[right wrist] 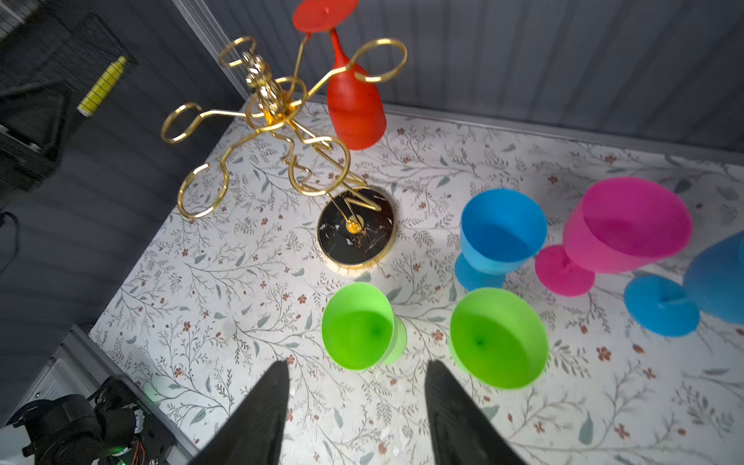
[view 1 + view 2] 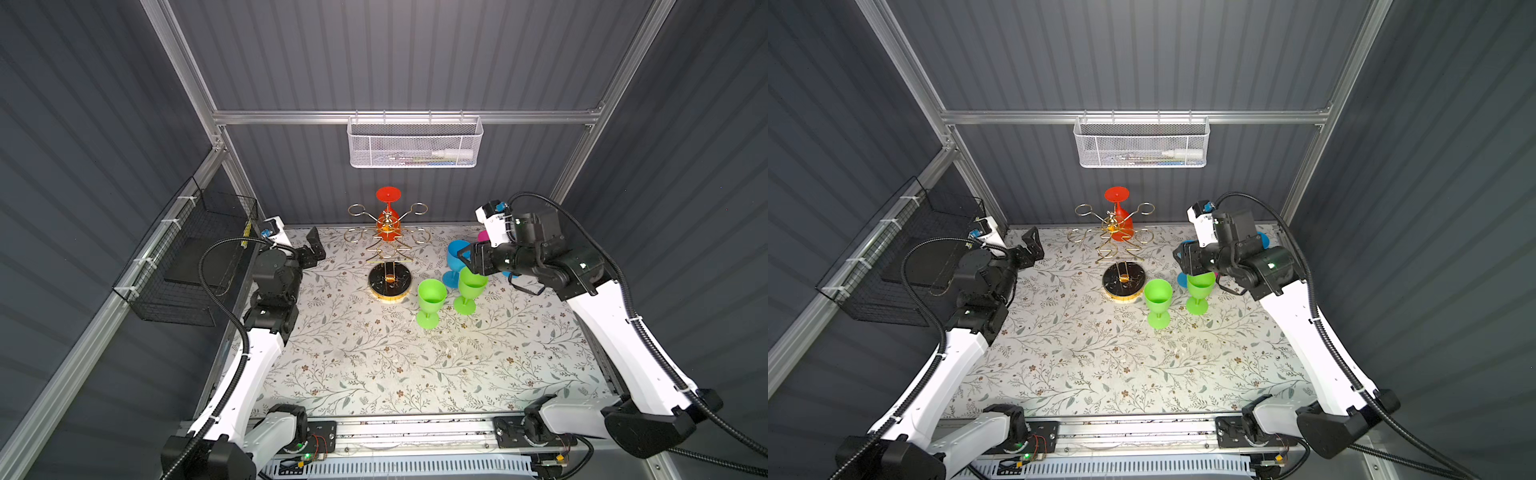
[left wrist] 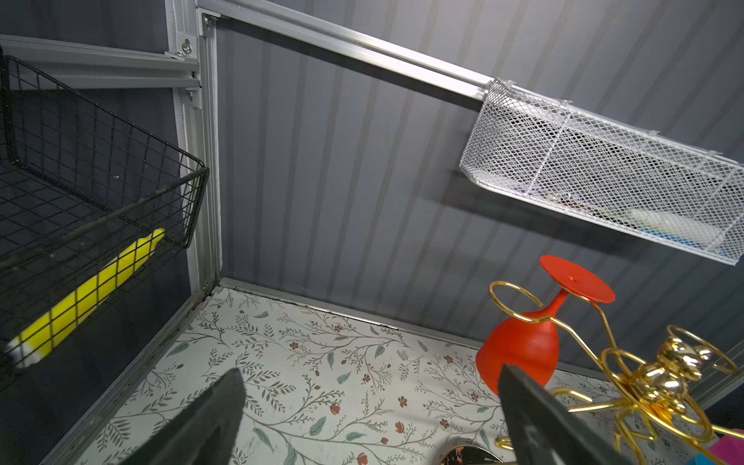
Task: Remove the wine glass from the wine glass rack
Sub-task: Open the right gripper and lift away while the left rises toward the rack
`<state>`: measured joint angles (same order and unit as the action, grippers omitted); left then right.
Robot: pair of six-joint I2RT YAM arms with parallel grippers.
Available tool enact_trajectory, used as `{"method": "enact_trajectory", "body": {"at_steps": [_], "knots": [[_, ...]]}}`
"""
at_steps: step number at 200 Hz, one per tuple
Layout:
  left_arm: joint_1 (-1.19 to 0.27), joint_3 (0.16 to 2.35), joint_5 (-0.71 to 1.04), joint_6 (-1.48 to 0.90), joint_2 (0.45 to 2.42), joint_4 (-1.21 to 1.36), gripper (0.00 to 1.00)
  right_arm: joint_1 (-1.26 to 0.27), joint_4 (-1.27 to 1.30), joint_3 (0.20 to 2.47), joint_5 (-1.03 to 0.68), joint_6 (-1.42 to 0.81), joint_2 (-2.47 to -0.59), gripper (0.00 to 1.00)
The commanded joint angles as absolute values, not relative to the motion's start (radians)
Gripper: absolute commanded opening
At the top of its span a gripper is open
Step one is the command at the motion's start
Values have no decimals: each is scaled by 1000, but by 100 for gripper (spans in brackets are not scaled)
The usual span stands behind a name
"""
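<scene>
Red, the glass (image 2: 388, 226) is hanging upside down from a back arm of the gold rack (image 2: 401, 279), bowl down and close to the rear wall. The right tool (image 1: 357, 364) is hovering above the two green glasses (image 1: 358, 326), its jaws standing apart with nothing between them. The left tool (image 3: 370, 370) is sitting just left of the rack, jaws wide apart and empty, facing the red bowl.

The rack is looking light and top-heavy, so a sideways tug on the stem could be tipping it. The foot is probably needing to slide out through the ring's gap rather than lift straight up. A reach from the right is crossing the crowded cluster of green, blue (image 1: 501, 229) and pink (image 1: 628, 225) glasses, where a wrist could be knocking one over.

The counter (image 2: 374, 365) is lying open in front and on the left. Behind the rack the wall is leaving little room, so the left side is offering the cleaner approach.
</scene>
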<state>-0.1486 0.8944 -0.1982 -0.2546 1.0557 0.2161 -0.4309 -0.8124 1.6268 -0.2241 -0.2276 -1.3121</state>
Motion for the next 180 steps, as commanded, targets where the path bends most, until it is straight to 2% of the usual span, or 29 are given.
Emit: {"method": "enact_trajectory", "body": {"at_steps": [1, 53, 116, 148, 180], "knots": [[-141, 898, -188, -242, 1052, 212, 100, -375, -627, 1610, -442, -304, -1371, 64], [-141, 901, -152, -259, 1045, 201, 100, -295, -493, 1768, -580, -395, -1589, 71], [-136, 939, -91, -252, 1058, 168, 99, -285, -506, 2089, -593, -435, -1902, 73], [-111, 1053, 55, -285, 1142, 95, 99, -292, -517, 2203, -591, -451, -2006, 73], [-73, 1279, 257, -343, 1297, -9, 100, -299, -508, 2162, -555, -428, -1973, 74]]}}
